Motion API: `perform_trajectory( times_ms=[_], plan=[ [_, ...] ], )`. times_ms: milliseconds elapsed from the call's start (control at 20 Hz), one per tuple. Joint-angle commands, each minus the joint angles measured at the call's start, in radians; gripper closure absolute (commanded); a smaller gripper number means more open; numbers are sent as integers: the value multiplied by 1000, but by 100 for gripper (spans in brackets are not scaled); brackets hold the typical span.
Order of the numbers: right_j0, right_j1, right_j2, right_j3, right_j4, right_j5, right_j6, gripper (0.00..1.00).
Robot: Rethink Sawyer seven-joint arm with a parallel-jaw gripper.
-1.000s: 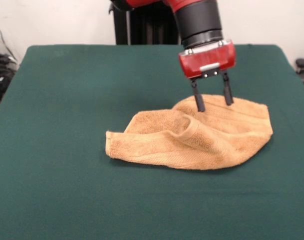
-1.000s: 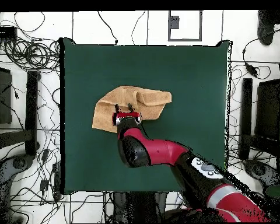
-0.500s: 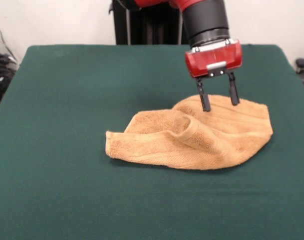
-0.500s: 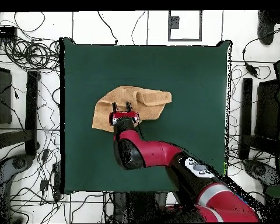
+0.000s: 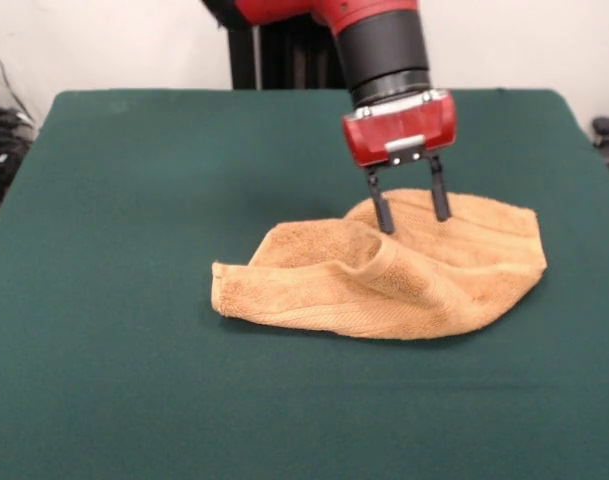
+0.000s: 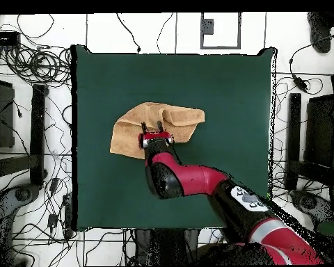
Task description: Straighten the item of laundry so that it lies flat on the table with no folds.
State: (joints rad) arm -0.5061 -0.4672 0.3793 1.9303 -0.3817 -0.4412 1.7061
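Observation:
The orange-tan towel (image 5: 404, 268) lies crumpled on the green table (image 5: 134, 200), with a raised fold running across its middle and a folded-over flap at its left end. In the overhead view the towel (image 6: 131, 125) sits left of the table's (image 6: 225, 90) centre. My gripper (image 5: 412, 213) is open, its two black fingers pointing down. Their tips stand over the towel's middle, several centimetres above the cloth. It holds nothing. The gripper (image 6: 152, 127) shows over the towel's near edge in the overhead view.
The red and black arm (image 6: 197, 182) reaches in from the bottom of the overhead view. Cables and equipment lie on the floor around the table (image 6: 30, 69). The black pedestal (image 5: 284, 45) stands behind the table's far edge.
The gripper moved right and slightly up, then back left over the towel, ending left of where it began. It stayed open. The towel has not moved.

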Motion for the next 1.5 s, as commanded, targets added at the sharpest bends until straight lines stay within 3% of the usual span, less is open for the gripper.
perform_trajectory(
  times_ms=[50,250,450,950,1500],
  plan=[
    [-25,95,121,-118,-74,187,91,0],
    [-53,108,145,-137,-114,222,82,0],
    [-32,107,116,-148,-129,150,112,0],
    [79,89,-44,-130,-34,-127,162,0],
    [100,114,-74,-158,-17,-199,173,0]
  ],
)
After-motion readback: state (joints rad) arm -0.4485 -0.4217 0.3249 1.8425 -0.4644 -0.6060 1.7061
